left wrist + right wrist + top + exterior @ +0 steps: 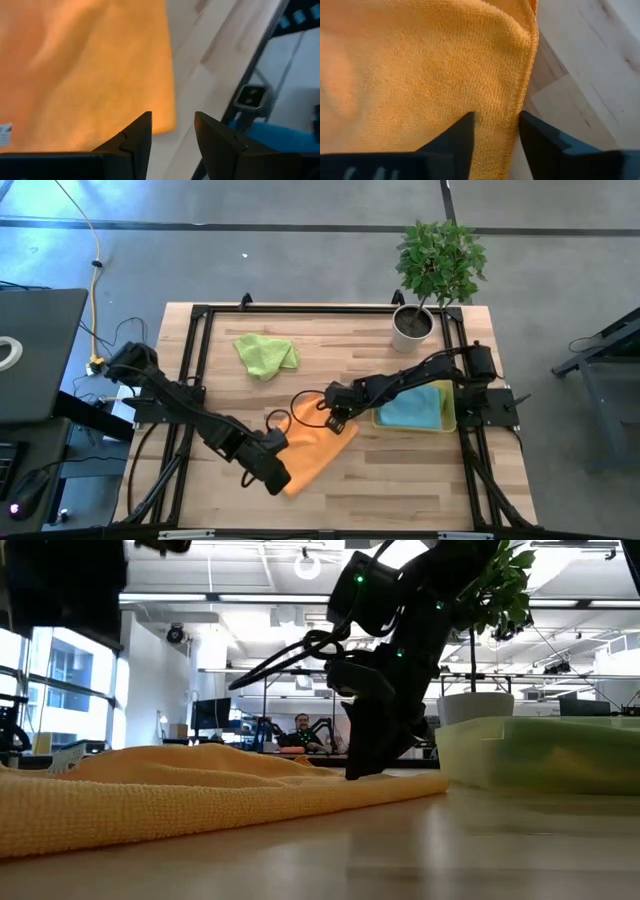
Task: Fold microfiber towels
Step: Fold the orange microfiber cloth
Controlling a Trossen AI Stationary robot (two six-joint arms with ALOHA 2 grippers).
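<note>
An orange towel point(312, 442) lies spread on the table's middle, a little rumpled; the low view shows it as a low mound point(190, 790). My right gripper point(496, 117) stands open over the towel's far right part point(338, 423), its fingers on either side of the hemmed edge point(532, 60). My left gripper point(172, 117) hangs open above the towel's near corner point(278, 477), clear of the cloth, with nothing between its fingers. A lime green towel point(266, 353) lies crumpled at the far left. A teal towel point(413, 408) tops a stack at the right. My right gripper comes at the orange towel from above, slanting down. Its open fingers point(365, 760) reach down to the cloth next to the hemmed edge point(520, 107). I cannot tell whether they touch it. The towel lies flat on the table.
A white pot point(412, 326) with a green plant stands at the far right corner. The stack of folded towels point(540, 745) sits close beside my right arm. Black frame rails point(190, 370) run along the table's edges. Bare wood lies at the near right.
</note>
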